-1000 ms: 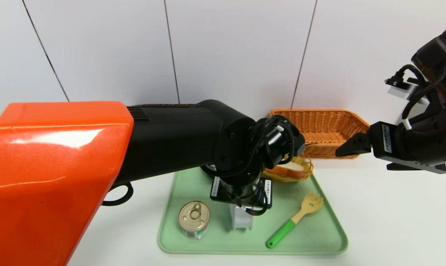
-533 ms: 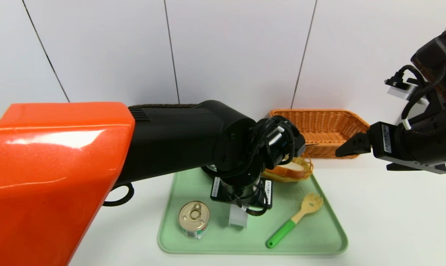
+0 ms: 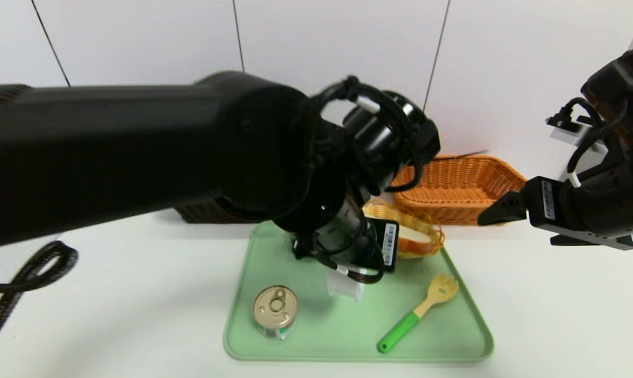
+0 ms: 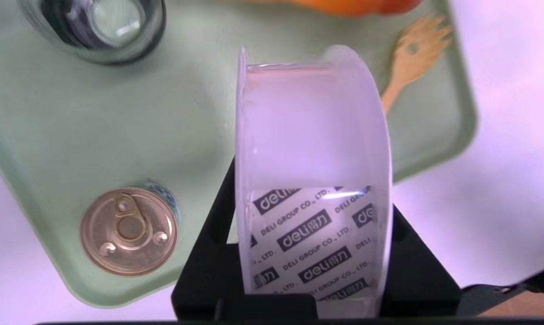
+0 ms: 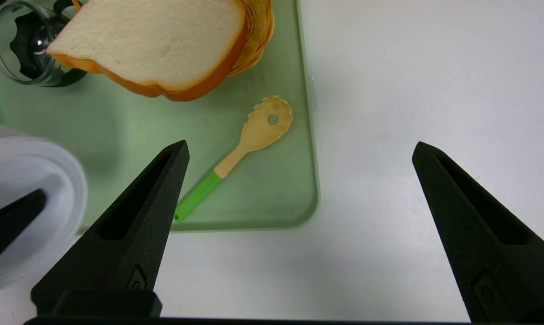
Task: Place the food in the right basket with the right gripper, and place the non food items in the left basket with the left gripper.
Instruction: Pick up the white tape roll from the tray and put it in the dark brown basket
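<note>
So the left gripper (image 4: pixel 315 253) has its fingers clamped on the white reel (image 4: pixel 315 149), held clear above the green tray (image 4: pixel 73 135). The tin can (image 4: pixel 129 231) sits on the tray off to one side of them. The right gripper (image 5: pixel 299 189) hangs over the bench (image 5: pixel 412 90), fingers spread wide around nothing.
</note>
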Controlling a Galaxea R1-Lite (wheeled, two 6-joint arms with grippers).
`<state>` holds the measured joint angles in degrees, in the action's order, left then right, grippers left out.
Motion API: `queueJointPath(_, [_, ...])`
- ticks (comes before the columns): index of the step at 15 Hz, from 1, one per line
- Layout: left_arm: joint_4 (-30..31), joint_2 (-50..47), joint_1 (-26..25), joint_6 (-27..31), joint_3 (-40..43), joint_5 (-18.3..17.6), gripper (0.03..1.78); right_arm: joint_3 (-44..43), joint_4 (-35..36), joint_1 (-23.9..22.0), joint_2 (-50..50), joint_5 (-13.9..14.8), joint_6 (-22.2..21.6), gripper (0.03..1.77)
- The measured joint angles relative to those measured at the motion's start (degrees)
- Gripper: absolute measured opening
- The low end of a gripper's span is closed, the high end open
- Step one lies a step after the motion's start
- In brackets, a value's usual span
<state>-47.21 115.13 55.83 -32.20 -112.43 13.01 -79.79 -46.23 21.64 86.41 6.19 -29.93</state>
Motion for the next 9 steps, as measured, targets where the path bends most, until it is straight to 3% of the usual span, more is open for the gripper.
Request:
queueJointPath(3, [5.6, -6.3, -5.9, 3.6, -0.1, 0.4, 0.59, 2.5, 4.3, 0.0, 0.0, 0.1, 0.0, 1.71])
queueJointPath(7, [17.1, -10.6, -21.0, 10.2, -0.1, 1.8, 0.59, 5.0, 4.9, 0.0, -0.2, 0.3, -1.5, 1.71])
queueJointPath(9, [20.2, -10.9, -28.4, 11.8, -0.1, 0.3, 0.59, 5.4, 5.0, -0.1, -0.4, 0.0, -2.9, 1.71])
